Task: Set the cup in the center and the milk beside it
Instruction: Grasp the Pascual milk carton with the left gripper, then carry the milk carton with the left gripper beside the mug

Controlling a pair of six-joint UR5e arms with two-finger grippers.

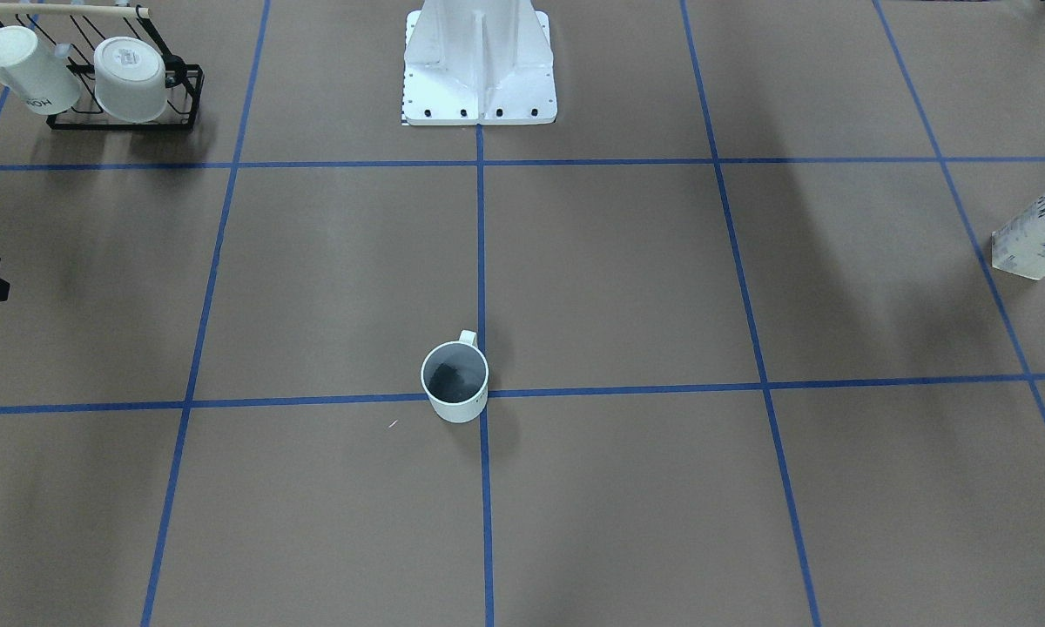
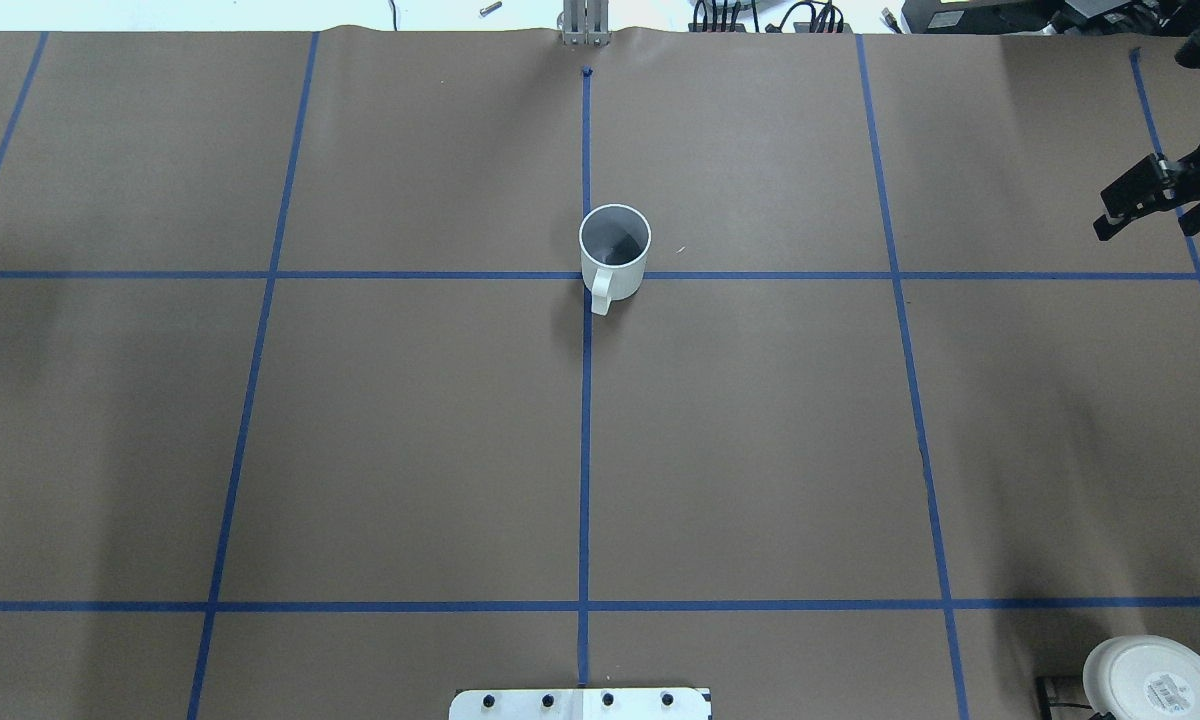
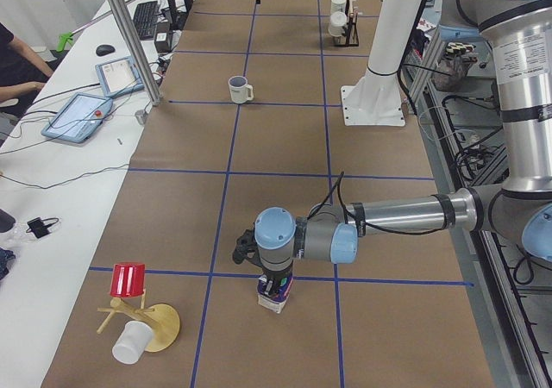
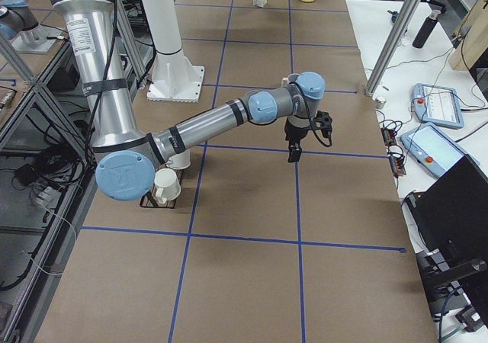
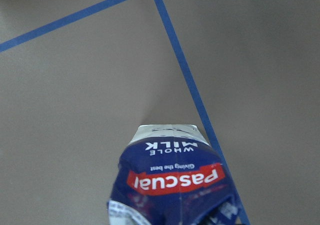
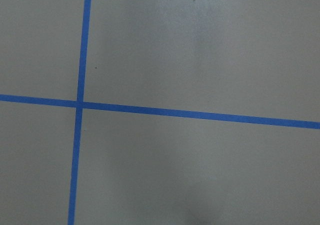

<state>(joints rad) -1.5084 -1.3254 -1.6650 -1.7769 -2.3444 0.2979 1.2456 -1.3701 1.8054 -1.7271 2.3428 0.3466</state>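
The cup (image 1: 455,383), a white mug with a dark inside, stands upright at the center (image 1: 484,394), touching the blue tape crossing; it also shows in the overhead view (image 2: 615,250). The milk (image 3: 274,295) stands far off at the robot's left end, directly under my left gripper (image 3: 274,278). I cannot tell whether that gripper is shut on it. The milk fills the bottom of the left wrist view (image 5: 172,185) and shows at the front-facing view's right edge (image 1: 1041,231). My right gripper (image 2: 1110,215) hangs empty, far to the cup's right; I cannot tell its opening.
A black rack (image 1: 126,117) with two cream mugs stands near the robot base (image 1: 479,78) on the right arm's side. A red cup and a wooden stand (image 3: 142,319) lie beyond the milk. Tablets (image 3: 78,116) sit on the operators' side table.
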